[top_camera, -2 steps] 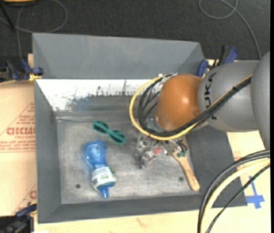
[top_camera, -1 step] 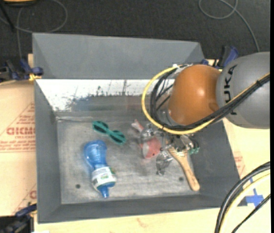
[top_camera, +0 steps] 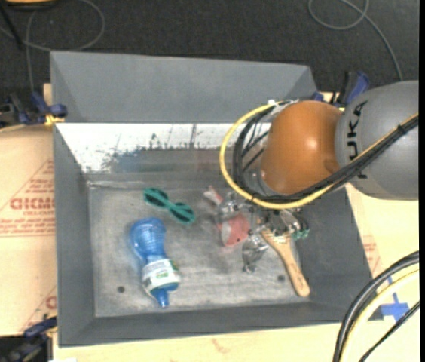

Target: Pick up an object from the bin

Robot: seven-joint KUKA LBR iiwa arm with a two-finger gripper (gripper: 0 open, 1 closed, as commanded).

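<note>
you see gripper [top_camera: 249,241] low in bin [top_camera: 182,89], right of centre, under arm's orange cover [top_camera: 299,145]. claw state: you cannot tell, clutter hides it. small red-pink thing [top_camera: 233,232] lies right at claw; touching or just beside, unclear. wooden-handled tool [top_camera: 295,268] just beside, toward right front corner. green looped piece [top_camera: 169,204] near centre. blue plastic bottle [top_camera: 151,256] well apart, near left front corner.

Grey rounded metal arm segment [top_camera: 386,145], black KUKA lettering [top_camera: 352,138] on its side. Glossy orange dome cover [top_camera: 299,145] at the wrist. 1 yellow cable [top_camera: 225,153] and several thin black cables [top_camera: 246,138] loop around the dome. Below it is a silvery metal gripper [top_camera: 252,253], cluttered with small fittings.
</note>
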